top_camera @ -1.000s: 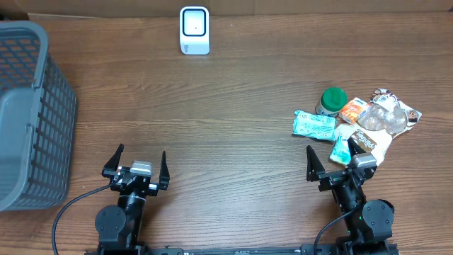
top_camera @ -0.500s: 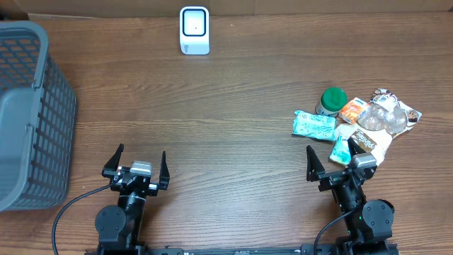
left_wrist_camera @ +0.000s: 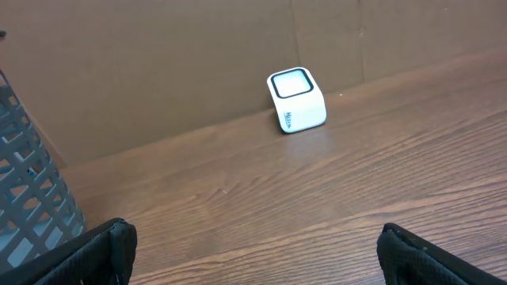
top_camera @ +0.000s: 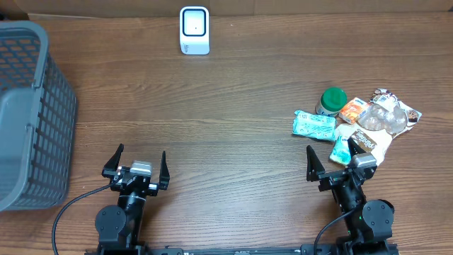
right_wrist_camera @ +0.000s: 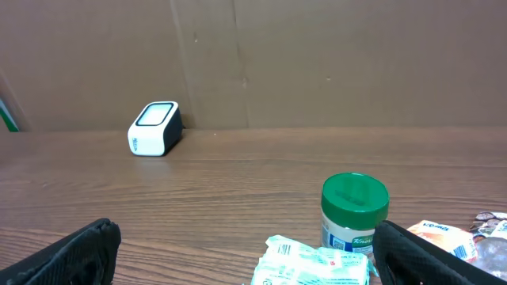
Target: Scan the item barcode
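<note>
The white barcode scanner point(top_camera: 195, 30) stands at the table's far edge, also seen in the left wrist view point(left_wrist_camera: 297, 100) and the right wrist view point(right_wrist_camera: 154, 129). A pile of items lies at the right: a green-lidded jar point(top_camera: 331, 100) point(right_wrist_camera: 355, 214), a teal packet point(top_camera: 315, 125) point(right_wrist_camera: 317, 263), an orange packet point(top_camera: 354, 111) and a clear bag point(top_camera: 388, 117). My right gripper point(top_camera: 338, 149) point(right_wrist_camera: 247, 233) stands open just in front of the pile, holding nothing. At the front left, far from the items, my left gripper point(top_camera: 141, 151) point(left_wrist_camera: 255, 237) is open and empty.
A grey mesh basket point(top_camera: 28, 113) point(left_wrist_camera: 24, 182) fills the left edge of the table. A brown cardboard wall point(right_wrist_camera: 253, 55) rises behind the scanner. A white pouch point(top_camera: 371, 142) and a second teal packet point(top_camera: 342, 150) lie at the pile's near side.
</note>
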Controlling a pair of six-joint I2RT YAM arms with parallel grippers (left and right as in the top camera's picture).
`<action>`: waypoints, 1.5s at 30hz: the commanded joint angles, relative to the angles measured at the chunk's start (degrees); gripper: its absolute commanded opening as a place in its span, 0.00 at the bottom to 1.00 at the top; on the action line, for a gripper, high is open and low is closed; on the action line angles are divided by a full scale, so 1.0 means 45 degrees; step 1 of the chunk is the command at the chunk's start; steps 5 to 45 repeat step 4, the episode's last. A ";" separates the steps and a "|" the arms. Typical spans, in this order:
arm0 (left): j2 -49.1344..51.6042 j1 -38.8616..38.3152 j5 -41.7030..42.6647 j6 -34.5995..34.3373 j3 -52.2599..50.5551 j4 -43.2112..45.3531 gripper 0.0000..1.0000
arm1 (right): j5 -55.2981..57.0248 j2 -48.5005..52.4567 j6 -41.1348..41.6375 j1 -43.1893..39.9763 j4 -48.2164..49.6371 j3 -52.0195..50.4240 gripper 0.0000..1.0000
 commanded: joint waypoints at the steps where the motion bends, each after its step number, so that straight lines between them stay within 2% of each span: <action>1: -0.0136 0.0015 0.0092 -0.0044 -0.0063 -0.0015 1.00 | -0.0063 -0.0151 -0.0063 -0.0015 0.0063 -0.0131 1.00; 45: -0.0136 0.0015 0.0092 -0.0044 -0.0063 -0.0015 1.00 | -0.0063 -0.0151 -0.0063 -0.0015 0.0063 -0.0131 1.00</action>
